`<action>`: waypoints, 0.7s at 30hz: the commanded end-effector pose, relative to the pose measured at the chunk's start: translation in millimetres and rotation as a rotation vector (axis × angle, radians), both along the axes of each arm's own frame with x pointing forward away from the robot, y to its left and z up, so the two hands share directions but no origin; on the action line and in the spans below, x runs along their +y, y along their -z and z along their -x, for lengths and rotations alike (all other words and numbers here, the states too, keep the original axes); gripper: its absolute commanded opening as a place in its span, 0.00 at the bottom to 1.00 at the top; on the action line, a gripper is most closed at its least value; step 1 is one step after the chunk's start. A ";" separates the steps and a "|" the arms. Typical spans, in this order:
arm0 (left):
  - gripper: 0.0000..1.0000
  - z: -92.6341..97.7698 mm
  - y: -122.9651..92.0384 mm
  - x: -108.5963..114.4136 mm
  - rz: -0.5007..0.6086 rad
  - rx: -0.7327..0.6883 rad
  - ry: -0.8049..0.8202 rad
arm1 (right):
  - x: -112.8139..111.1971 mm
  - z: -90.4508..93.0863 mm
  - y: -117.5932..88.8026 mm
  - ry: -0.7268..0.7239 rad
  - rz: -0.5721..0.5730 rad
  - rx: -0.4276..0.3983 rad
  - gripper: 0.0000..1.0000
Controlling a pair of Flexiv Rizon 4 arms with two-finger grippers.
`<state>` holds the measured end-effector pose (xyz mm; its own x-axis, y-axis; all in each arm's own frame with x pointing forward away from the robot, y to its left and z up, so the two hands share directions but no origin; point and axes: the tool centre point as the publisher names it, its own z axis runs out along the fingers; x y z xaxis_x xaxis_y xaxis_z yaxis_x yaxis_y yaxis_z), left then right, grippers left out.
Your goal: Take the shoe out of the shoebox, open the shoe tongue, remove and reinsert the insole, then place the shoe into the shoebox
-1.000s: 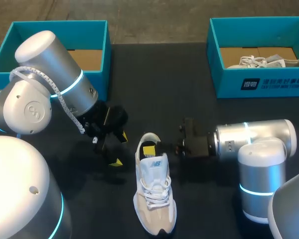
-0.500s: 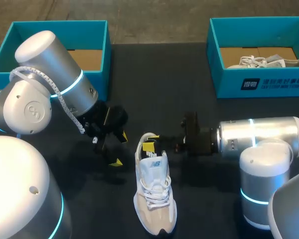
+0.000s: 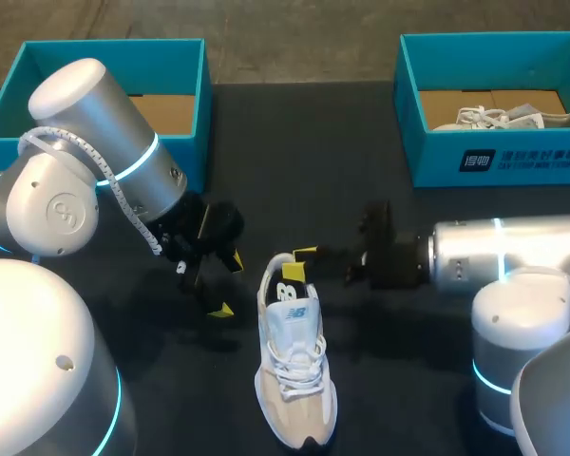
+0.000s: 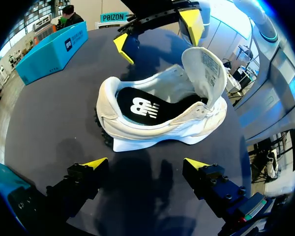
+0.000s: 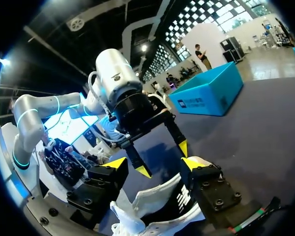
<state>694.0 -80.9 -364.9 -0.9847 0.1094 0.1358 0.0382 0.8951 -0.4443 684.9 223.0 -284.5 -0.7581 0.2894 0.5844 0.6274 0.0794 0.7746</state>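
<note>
White shoe (image 3: pixel 294 380) near-to-far, toe toward robot, left jaws spread empty, right jaws too

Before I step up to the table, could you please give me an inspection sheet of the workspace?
Surface: dark table.
Job's things: shoe on its sole mid-table, tongue lifted, insole inside; left shoebox partly hidden, cardboard floor showing; right shoebox holds a second shoe.
Clutter: nothing seen.
Grippers: left gripper open beside the shoe's heel; right gripper open on the heel's other side, close to the tongue.
Cables: white coiled cable along the left arm.
Surroundings: large hall with people and equipment.
</note>
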 end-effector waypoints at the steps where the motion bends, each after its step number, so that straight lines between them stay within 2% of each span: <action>1: 1.00 0.7 0.4 0.6 0.001 -0.001 0.000 | -9.8 2.4 -8.6 0.007 0.033 0.018 0.72; 13: 1.00 0.7 0.4 0.6 0.001 -0.001 0.000 | -35.0 7.0 -7.8 0.052 0.117 0.073 0.77; 17: 1.00 0.7 0.4 0.6 0.001 -0.001 0.000 | -43.0 6.7 -13.2 0.089 0.193 0.104 0.82; 18: 1.00 0.7 0.4 0.6 0.001 -0.001 0.000 | -45.3 6.3 -14.9 0.106 0.224 0.111 0.85; 19: 1.00 0.7 0.4 0.6 0.001 -0.001 0.000 | -47.5 6.2 -16.6 0.118 0.243 0.116 0.98; 21: 1.00 0.7 0.4 0.6 0.001 -0.001 0.000 | -53.8 6.1 -20.6 0.168 0.326 0.146 1.00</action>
